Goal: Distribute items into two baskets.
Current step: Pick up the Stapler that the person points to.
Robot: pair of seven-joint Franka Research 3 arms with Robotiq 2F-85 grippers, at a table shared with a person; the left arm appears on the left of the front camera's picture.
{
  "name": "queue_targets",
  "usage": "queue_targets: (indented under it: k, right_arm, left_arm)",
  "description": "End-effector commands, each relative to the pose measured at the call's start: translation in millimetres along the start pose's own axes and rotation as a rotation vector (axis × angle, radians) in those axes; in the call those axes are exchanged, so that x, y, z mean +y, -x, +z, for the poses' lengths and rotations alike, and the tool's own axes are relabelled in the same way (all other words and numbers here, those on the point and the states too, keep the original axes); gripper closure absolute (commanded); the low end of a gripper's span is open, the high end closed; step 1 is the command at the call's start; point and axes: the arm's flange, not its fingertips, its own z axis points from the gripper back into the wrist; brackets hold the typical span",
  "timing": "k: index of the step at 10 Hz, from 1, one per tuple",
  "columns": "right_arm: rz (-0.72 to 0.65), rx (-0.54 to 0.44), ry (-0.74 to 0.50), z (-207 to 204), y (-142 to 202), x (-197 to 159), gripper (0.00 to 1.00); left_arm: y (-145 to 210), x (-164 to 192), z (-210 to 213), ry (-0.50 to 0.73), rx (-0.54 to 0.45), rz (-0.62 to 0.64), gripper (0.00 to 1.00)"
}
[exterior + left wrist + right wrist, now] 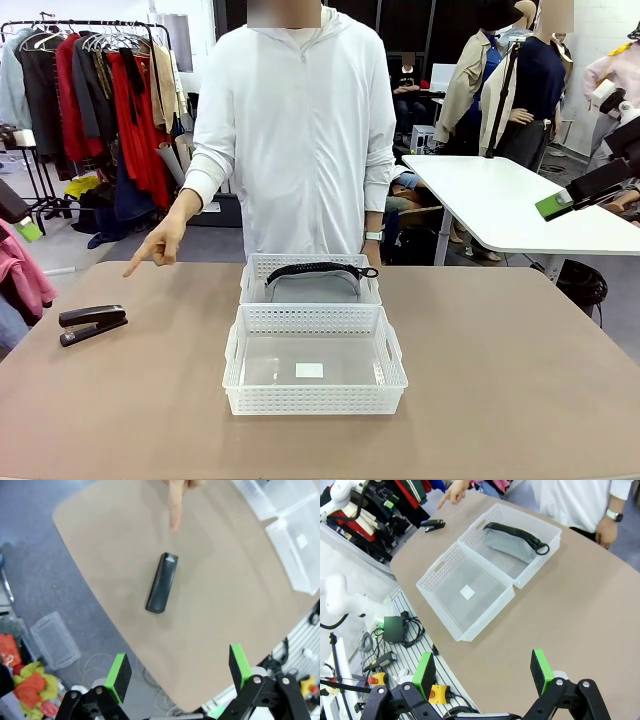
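On the bench's (pixel 500 380) left lies the stapler (pixel 92 324), likely stiff, weighty and slick, best pinched across its narrow middle by the left gripper (pixel 179 669) hovering above, fingers released and empty; next the bare near basket (pixel 315 402), the pouch (pixel 315 289) in the far basket (pixel 262 266), then the right gripper (pixel 483 671), likewise released.

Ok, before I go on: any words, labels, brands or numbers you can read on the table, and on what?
No text can be read in any view.
White label on the bottom of the near basket: too small to read, looks blank.
Pale mark on one end of the stapler: blurred, unreadable.
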Motion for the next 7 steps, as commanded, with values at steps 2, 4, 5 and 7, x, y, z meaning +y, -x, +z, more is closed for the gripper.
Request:
queue_targets:
  k: [2, 4, 5, 7]
  right_arm:
    - [0.0, -0.003, 0.004, 0, 1, 0, 0.0]
    - [0.0, -0.003, 0.004, 0, 1, 0, 0.0]
    - [0.0, -0.003, 0.004, 0, 1, 0, 0.0]
    - [0.0, -0.003, 0.004, 0, 1, 0, 0.0]
  left_arm:
    - [-23, 15, -11, -0.025, 0.155, -0.119, 0.0]
    - [-40, 18, -26, -0.003, 0.224, -0.209, 0.0]
    - [-49, 18, -34, -0.018, 0.224, -0.249, 0.0]
    - [-58, 17, -54, -0.031, 0.239, -0.317, 0.0]
